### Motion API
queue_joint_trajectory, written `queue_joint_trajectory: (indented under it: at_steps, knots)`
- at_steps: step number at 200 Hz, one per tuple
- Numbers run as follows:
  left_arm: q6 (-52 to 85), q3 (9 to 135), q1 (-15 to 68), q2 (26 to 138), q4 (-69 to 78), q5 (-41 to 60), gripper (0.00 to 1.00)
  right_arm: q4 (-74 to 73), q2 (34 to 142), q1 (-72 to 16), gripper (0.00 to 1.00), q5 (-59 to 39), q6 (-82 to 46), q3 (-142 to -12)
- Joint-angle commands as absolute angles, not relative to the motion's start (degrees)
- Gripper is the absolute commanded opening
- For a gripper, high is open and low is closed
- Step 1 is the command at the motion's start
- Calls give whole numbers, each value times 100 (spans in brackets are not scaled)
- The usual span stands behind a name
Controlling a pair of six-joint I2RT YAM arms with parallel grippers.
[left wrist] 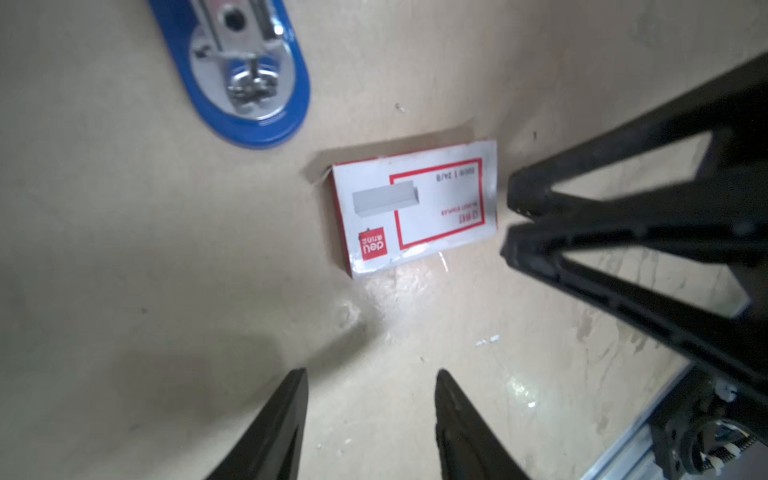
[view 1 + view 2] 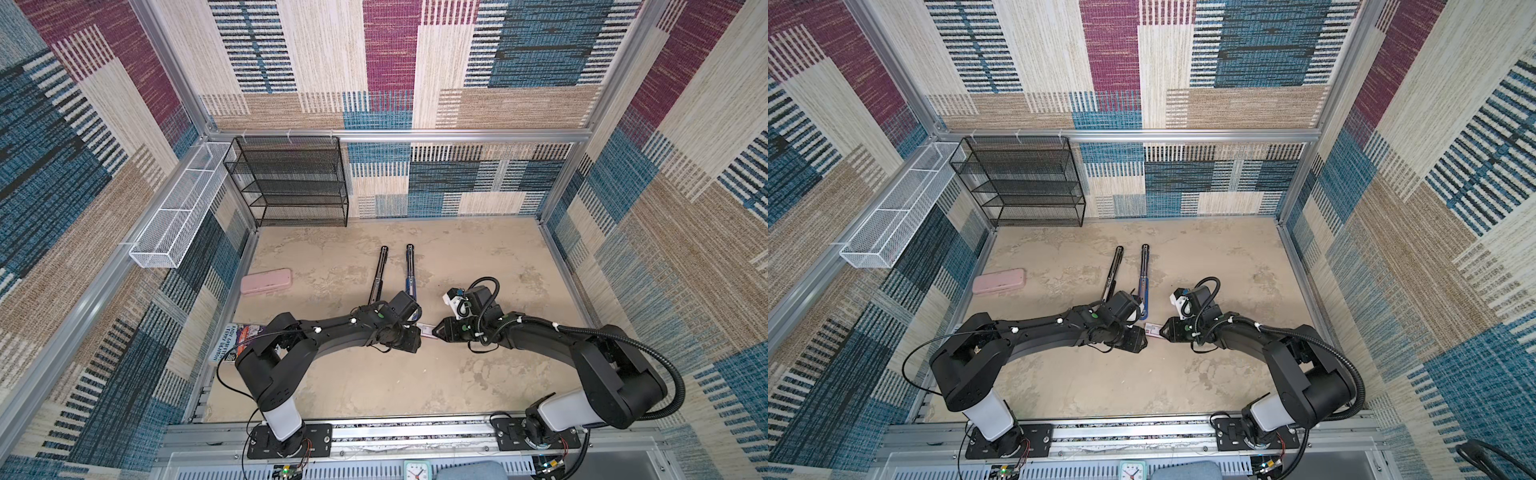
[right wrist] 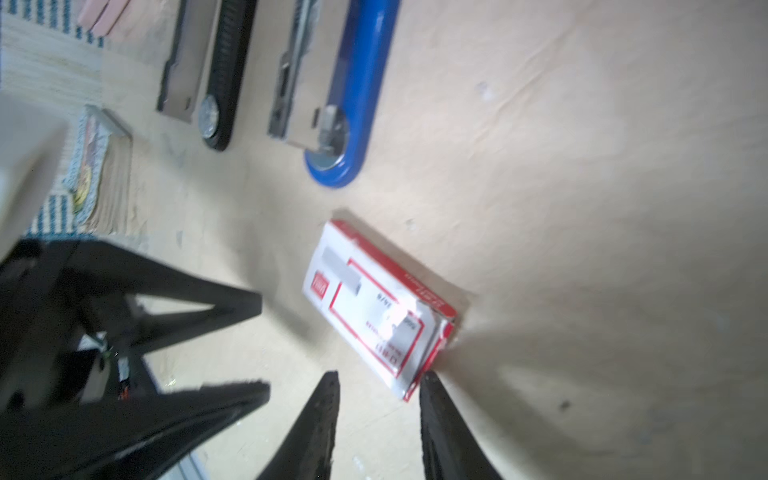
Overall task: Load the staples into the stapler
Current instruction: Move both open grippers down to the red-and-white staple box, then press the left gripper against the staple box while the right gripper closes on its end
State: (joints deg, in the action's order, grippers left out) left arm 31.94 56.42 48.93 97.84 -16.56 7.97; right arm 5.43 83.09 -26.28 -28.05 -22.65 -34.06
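The staples themselves are hidden; only their small white box (image 1: 415,205) with a red label shows, lying flat on the table. In both top views the box (image 2: 427,331) lies between my two grippers. A blue stapler (image 2: 410,270) and a black stapler (image 2: 380,270) lie opened out flat just beyond it. My left gripper (image 1: 372,374) is open and empty, a short way from the box. My right gripper (image 3: 380,376) is open too, and a corner of the box (image 3: 374,307) sits right by one fingertip, not held.
A pink oblong case (image 2: 267,281) lies to the left of the staplers. A book (image 2: 239,338) sits at the table's left edge under my left arm. A black mesh shelf (image 2: 291,183) and a white wire basket (image 2: 178,212) stand at the back left.
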Motion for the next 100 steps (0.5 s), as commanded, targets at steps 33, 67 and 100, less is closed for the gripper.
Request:
queue_joint_trajectory:
  at_steps: [33,67,100]
  knots:
    - [3401,5595,4742,9643,-1435,624,54,475,7980,-2524,43,-2260,-2564,-3347]
    - [3405,5758,4661,9870,-1227,667,54,264,7837,-2514,43,-2300,-2805,-3120]
    - [3346,6032,4597,10204,-1141,817,52,146,7774,-2514,43,-2309,-2911,-2886]
